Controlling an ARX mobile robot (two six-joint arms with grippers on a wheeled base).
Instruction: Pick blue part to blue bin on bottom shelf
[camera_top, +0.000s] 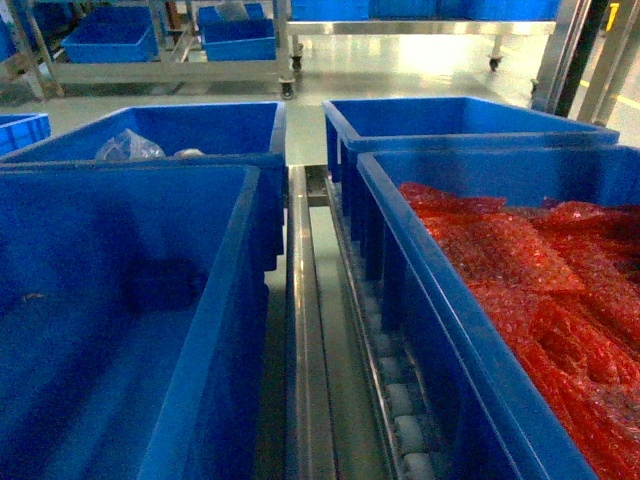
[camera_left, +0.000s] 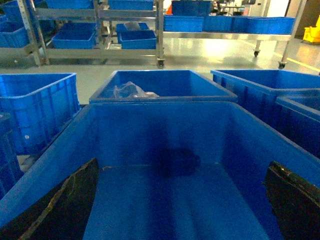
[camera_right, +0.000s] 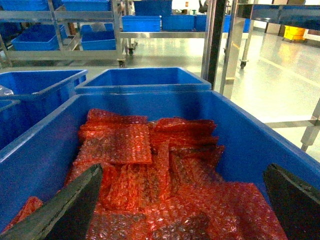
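Note:
A dark blue part shows in the left wrist and head views. My left gripper (camera_left: 180, 200) hangs open over a blue bin (camera_left: 160, 108) with a dark blue part in it, its dark fingers (camera_left: 65, 205) wide apart at the frame's lower corners with nothing between them. My right gripper (camera_right: 182, 200) is open too, above a blue bin (camera_right: 240, 125) full of red bubble-wrap bags (camera_right: 135, 150). In the head view the bin with the dark blue part is near left and the red-filled bin (camera_top: 420, 260) near right; neither gripper appears there. Between them run the bottom shelf's rails and white rollers (camera_top: 405, 425).
Behind the near bins stand two more blue bins: the left one (camera_top: 200, 110) holds a clear plastic bag (camera_top: 128, 146), the right one (camera_top: 450, 110) looks empty. Wheeled steel racks with blue bins (camera_top: 240, 40) line the back. A steel post (camera_right: 215, 45) rises at right.

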